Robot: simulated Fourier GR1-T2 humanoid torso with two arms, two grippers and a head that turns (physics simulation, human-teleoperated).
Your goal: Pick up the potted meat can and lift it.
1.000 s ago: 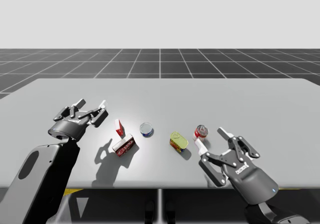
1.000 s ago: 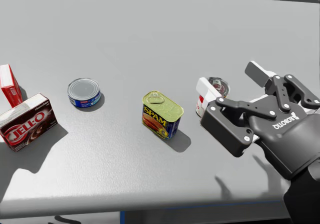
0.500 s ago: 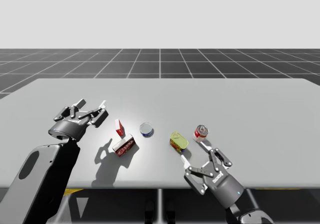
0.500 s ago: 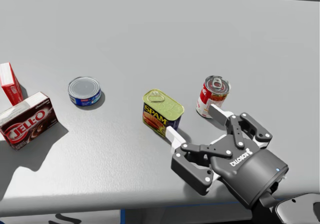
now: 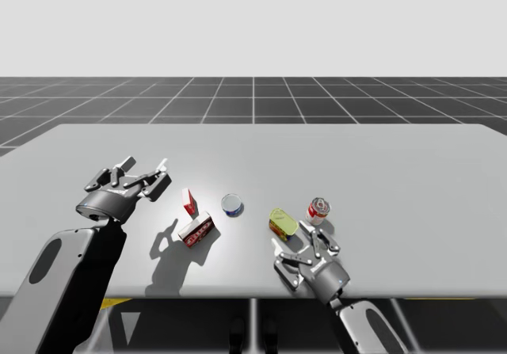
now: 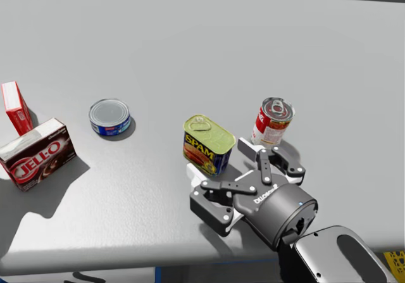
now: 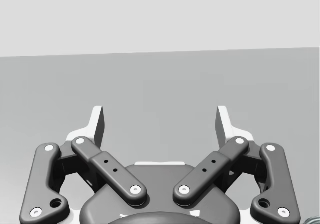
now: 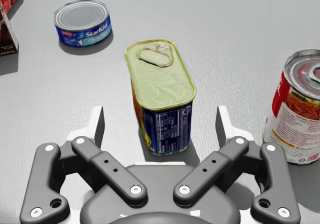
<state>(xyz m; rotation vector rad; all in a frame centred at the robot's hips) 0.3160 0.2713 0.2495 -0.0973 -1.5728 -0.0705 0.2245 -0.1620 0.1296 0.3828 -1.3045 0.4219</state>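
Right now your right tool [image 8: 160,119] is spread wide and grips nothing. The potted meat can [image 8: 161,91] stands upright on the surface [image 8: 225,43] between its two fingers. In the right wrist view there is a gap on each side of the can, so neither finger appears to touch it. In the head view one finger [image 6: 193,171] looks very near the can's lower edge, and I can't be sure of that spot. The can is a rounded rectangle, its yellowish lid sealed with the ring pull lying flat, so its contents are hidden.

Just beyond the finger on the side away from your left arm, a red-and-white round can [image 8: 295,119] stands upright with its lid closed. It is near that finger, apart from the potted meat can, and is the closest neighbour to the grasp.

Ahead of the tool and off toward your left arm, a flat blue round can [image 8: 82,26] sits well apart, also sealed. Further that way lie a dark red-brown box [image 6: 37,154] and, just beside it, a narrow red box [image 6: 15,107] standing upright.

Your left tool [image 7: 160,121] hangs above the surface, fingers fully apart and holding nothing, with the two boxes between it and the blue can.
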